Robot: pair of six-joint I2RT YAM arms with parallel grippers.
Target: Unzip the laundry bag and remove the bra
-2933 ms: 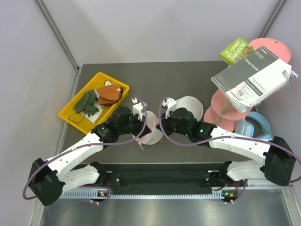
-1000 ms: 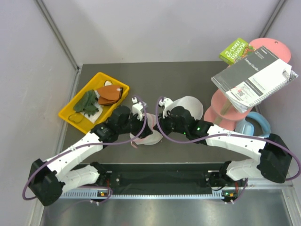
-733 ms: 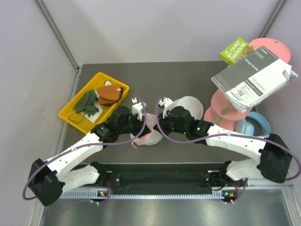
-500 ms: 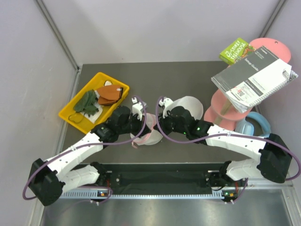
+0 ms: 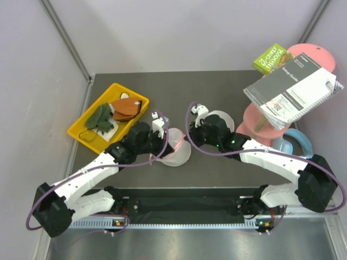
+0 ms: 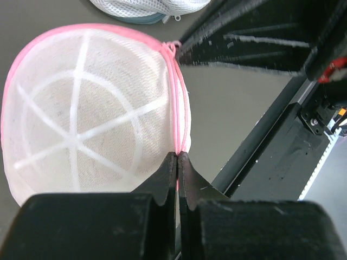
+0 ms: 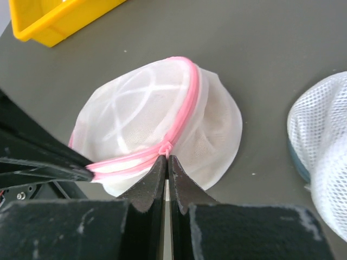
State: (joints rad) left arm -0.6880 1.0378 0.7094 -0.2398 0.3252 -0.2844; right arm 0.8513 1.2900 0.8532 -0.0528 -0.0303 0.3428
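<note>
Dark grey table [image 5: 227, 86], centre of the top view: the laundry bag [image 5: 178, 153] lies between both arms. Left gripper [image 6: 177, 158] is clamped on its pink rim [image 6: 174, 97]. Right gripper [image 7: 165, 160] is pinched closed on the same rim at a small knot. Yellow tray [image 5: 82, 140] sits at upper left.

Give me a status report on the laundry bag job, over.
Left gripper shut on laundry bag, pink rim. Right gripper shut on the rim's pink knot. Bra not in sight. White mesh pouch close beside.
</note>
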